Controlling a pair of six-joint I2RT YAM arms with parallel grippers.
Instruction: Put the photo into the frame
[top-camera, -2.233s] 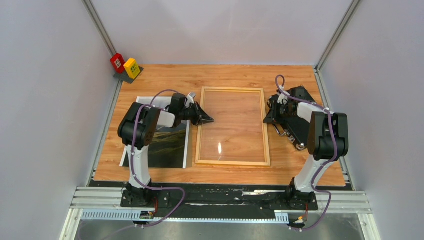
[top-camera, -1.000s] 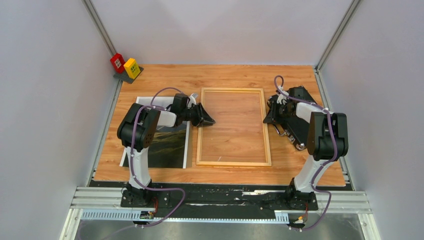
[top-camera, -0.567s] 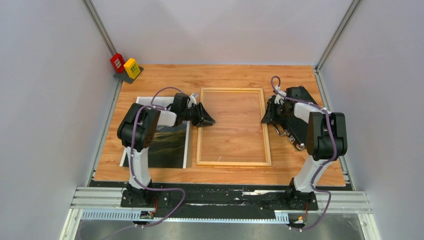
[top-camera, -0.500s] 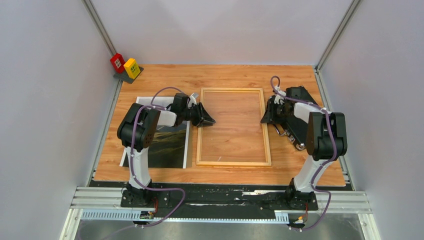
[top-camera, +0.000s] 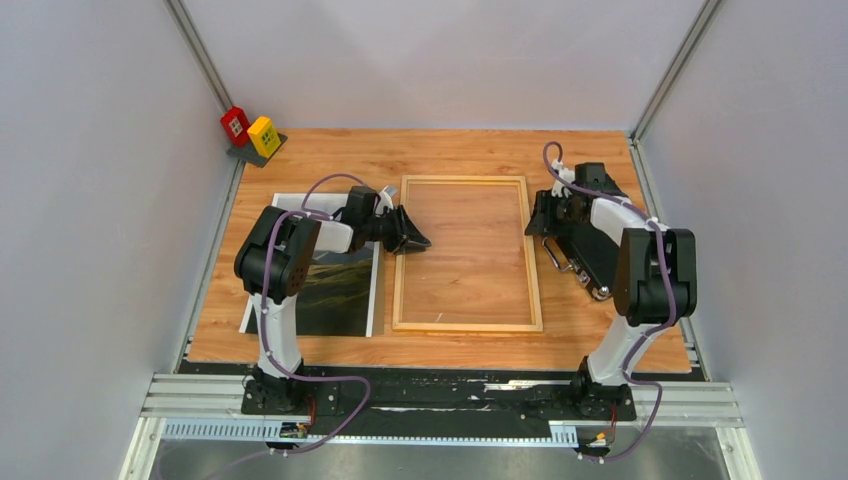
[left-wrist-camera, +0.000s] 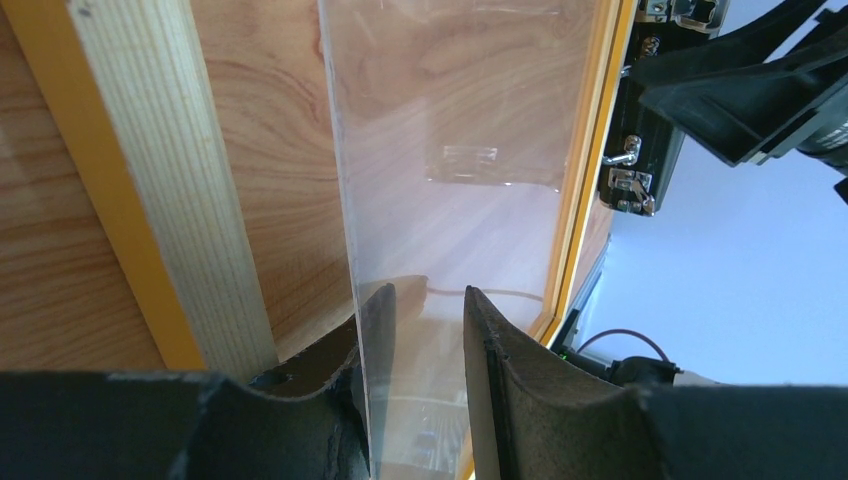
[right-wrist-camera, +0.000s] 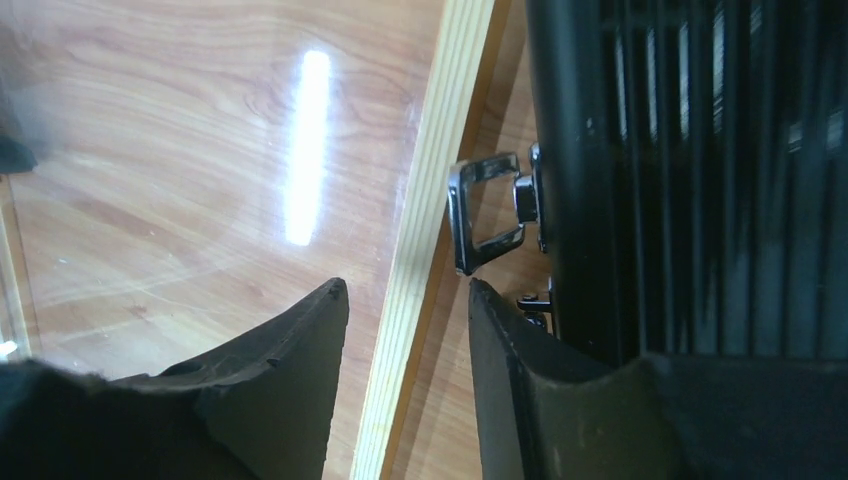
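Well off to the left of the left claw (left-wrist-camera: 428, 300) and farther back, a small red block (top-camera: 236, 124) and a small yellow block (top-camera: 264, 135) sit together at the corner of the wood-grain tabletop (top-camera: 330, 160). Behind this claw, partly under its arm, the large rectangular paper photo (top-camera: 345, 295) of dark mountains with a thin white border lies flat and picture side up. It is outside the frame, just beside its left rail. The left claw reaches across that rail with its black fingers (left-wrist-camera: 495, 350) partway apart, a plain gap between them and nothing clamped. The edge of the clear pane (left-wrist-camera: 450, 120) runs down to the finger nearer the rail; whether the two touch cannot be told. A strip of bare tabletop shows between that edge and the rail. Between the two claws the large, thin rectangular wooden frame (top-camera: 466, 326), light wood on its upper face and orange-yellow along its sides, lies flat on the tabletop. The right claw (right-wrist-camera: 405, 290) hangs over the frame's right rail with its jaws open wider than the rail, which runs between them. One finger is over the pane, the other over the narrow strip of tabletop outside the frame, and neither is seen pressing on the wood. Just right of this claw stands a black ribbed case (right-wrist-camera: 690, 170), with its shiny metal loop handle (right-wrist-camera: 459, 215) near the outer fingertip.
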